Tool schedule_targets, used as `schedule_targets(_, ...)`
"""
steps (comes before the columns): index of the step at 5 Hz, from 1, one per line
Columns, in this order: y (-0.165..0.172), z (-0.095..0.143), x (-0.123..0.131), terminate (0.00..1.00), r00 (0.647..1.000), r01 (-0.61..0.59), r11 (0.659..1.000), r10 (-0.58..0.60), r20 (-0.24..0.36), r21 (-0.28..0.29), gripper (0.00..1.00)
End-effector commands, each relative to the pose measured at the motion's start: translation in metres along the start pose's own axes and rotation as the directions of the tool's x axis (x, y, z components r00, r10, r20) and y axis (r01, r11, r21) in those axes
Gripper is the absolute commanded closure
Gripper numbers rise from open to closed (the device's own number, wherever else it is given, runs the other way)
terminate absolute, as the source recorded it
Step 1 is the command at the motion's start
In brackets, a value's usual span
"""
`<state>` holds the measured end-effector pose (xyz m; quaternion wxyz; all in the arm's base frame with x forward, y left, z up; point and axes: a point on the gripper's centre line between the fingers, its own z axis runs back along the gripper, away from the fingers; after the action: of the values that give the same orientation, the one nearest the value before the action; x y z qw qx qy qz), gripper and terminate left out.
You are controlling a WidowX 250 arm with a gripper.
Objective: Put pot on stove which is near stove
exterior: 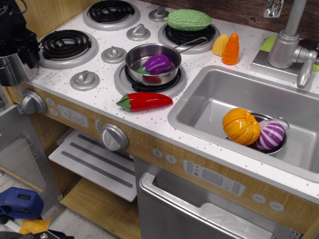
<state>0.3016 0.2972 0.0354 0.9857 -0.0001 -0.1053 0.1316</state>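
Observation:
The shiny silver pot [14, 69] stands at the far left edge of the view, on the front left corner of the stove [102, 88]. My black gripper [21, 46] comes down from the top left and is shut on the pot's rim. Its fingers are partly cut off by the frame. The nearest burner [66, 44], the front left coil, is bare and lies just right of the pot. The back left burner [110, 11] is bare too.
A silver pan [152, 62] holding a purple eggplant sits on the front right burner. A green gourd [188, 20] covers the back right burner. A red pepper [144, 101] lies near the front edge. The sink [209, 94] on the right holds toy vegetables.

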Motion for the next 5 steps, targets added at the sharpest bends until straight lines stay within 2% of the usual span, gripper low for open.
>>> schedule_targets(1, 0.012, 0.019, 0.007, 0.00, 0.998, -0.038, 0.999, 0.037, 0.041, 0.024, 1.00)
schedule_targets(3, 0.000, 0.037, 0.010, 0.00, 0.996, 0.007, 0.993, -0.017, 0.090, 0.114, 1.00)
schedule_targets(5, -0.012, 0.058, 0.018, 0.00, 0.986, 0.051, 0.985, -0.076, 0.148, 0.162, 1.00)
